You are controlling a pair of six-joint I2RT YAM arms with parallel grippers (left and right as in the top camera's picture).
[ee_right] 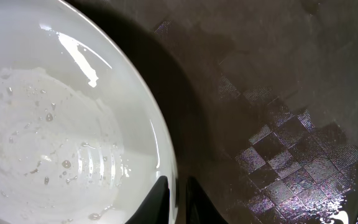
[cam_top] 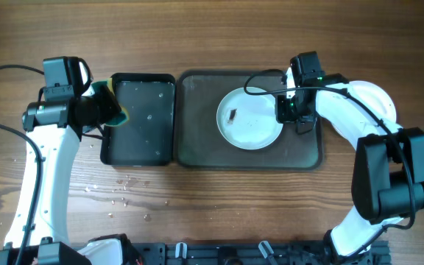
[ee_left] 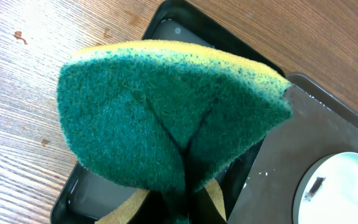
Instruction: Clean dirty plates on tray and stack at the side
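One white plate point(cam_top: 249, 118) with a small dark smudge lies on the large dark tray point(cam_top: 197, 147). Another white plate shows at the right, partly behind my right arm. My right gripper point(cam_top: 288, 112) is shut on the smudged plate's right rim; in the right wrist view the fingers point(ee_right: 174, 196) pinch the wet rim of the plate point(ee_right: 55, 124), one inside, one outside. My left gripper point(cam_top: 101, 109) is shut on a green and yellow sponge point(ee_left: 166, 118), held above the left edge of the small black tray point(cam_top: 142, 151). The smudged plate also shows in the left wrist view point(ee_left: 340, 193).
The small black tray point(ee_left: 73, 193) holds shallow water and sits left of the large tray point(ee_right: 278, 93). Water drops lie on the wooden table point(cam_top: 116, 191) in front of it. A black rail runs along the near table edge.
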